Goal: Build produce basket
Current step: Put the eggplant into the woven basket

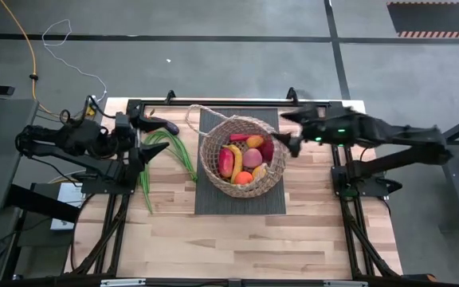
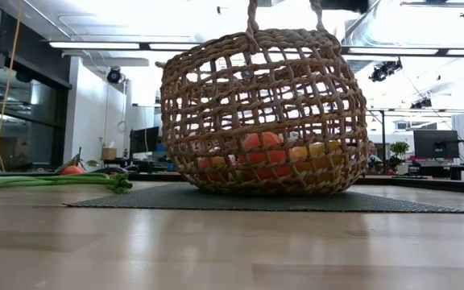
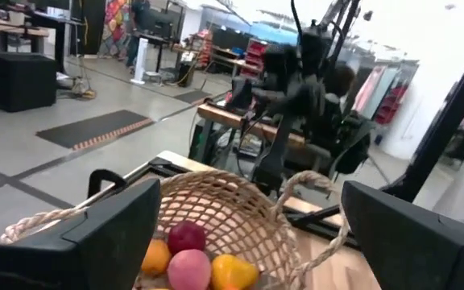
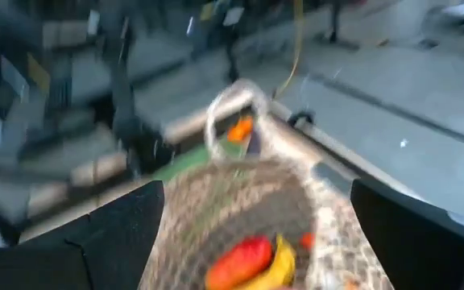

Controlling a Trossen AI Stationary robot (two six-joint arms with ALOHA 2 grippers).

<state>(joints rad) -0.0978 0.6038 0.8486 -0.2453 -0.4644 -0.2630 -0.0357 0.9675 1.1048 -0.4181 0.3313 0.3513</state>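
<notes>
Basket sits on dark mat, produce inside; we see left gripper and right gripper flanking it, fingers spread, holding nothing.

basket on mat, mid-table | produce inside | bean stalks left of mat
</notes>
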